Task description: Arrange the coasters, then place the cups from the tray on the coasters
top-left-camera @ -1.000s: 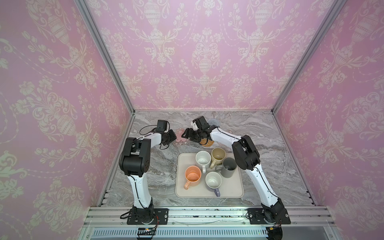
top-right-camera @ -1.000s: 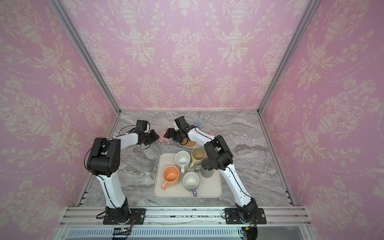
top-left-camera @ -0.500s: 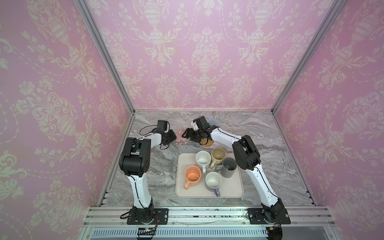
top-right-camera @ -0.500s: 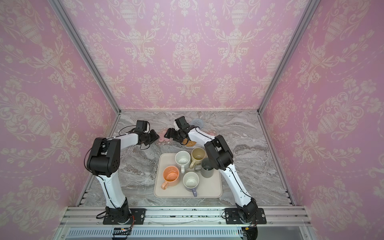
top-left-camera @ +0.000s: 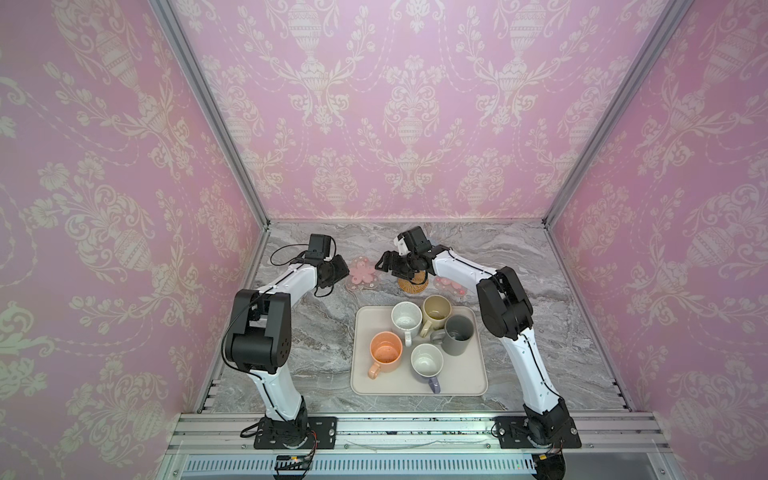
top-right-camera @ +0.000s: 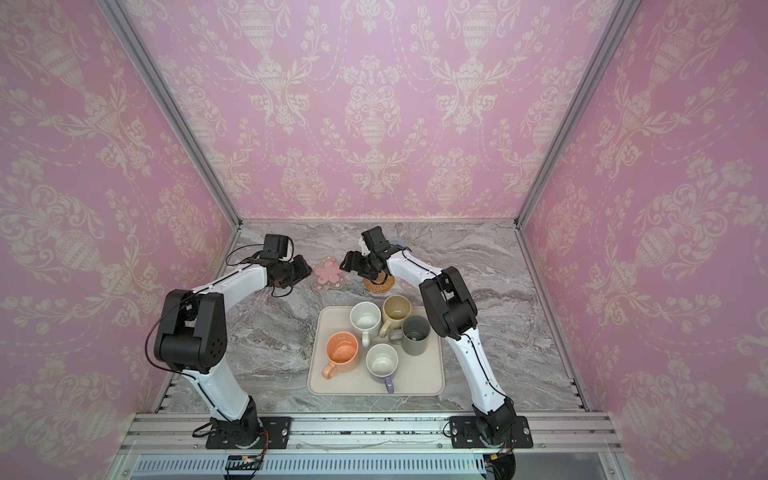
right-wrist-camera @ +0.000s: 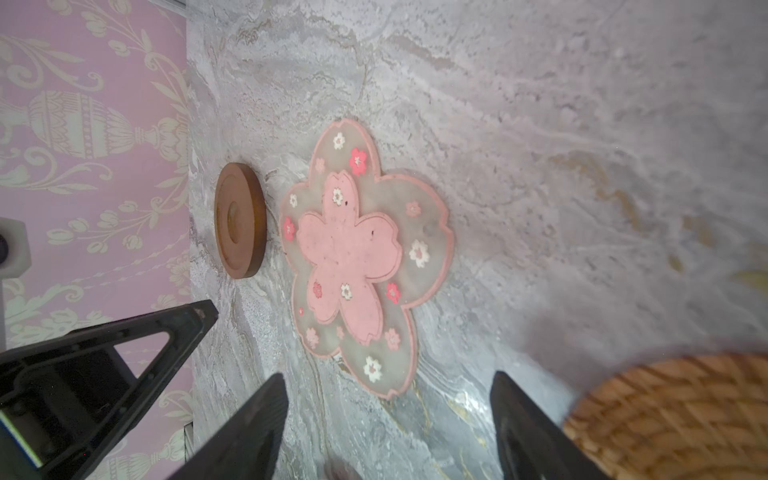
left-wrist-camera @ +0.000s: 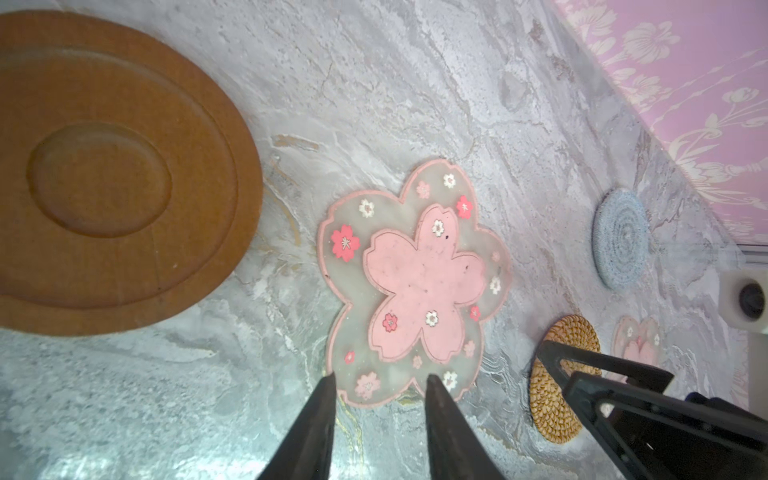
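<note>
Robot test cell, dressed as a home interior. Enclosed on three sides by panels point(top-left-camera: 415, 104) in pink damask wallpaper, joined by bare aluminium posts point(top-left-camera: 210, 112). Floored with a grey marble-look surface point(top-left-camera: 316, 332). Equipped with a left arm point(top-left-camera: 291, 278) and a right arm point(top-left-camera: 461, 266), white and black, bolted on plates point(top-left-camera: 328, 434) to a slotted aluminium rail point(top-left-camera: 415, 428) along the front. Exposed cable point(top-left-camera: 282, 251) at the left arm. Stocked with tableware: tray point(top-left-camera: 461, 380), mugs point(top-left-camera: 386, 352), coasters point(top-left-camera: 363, 272).
</note>
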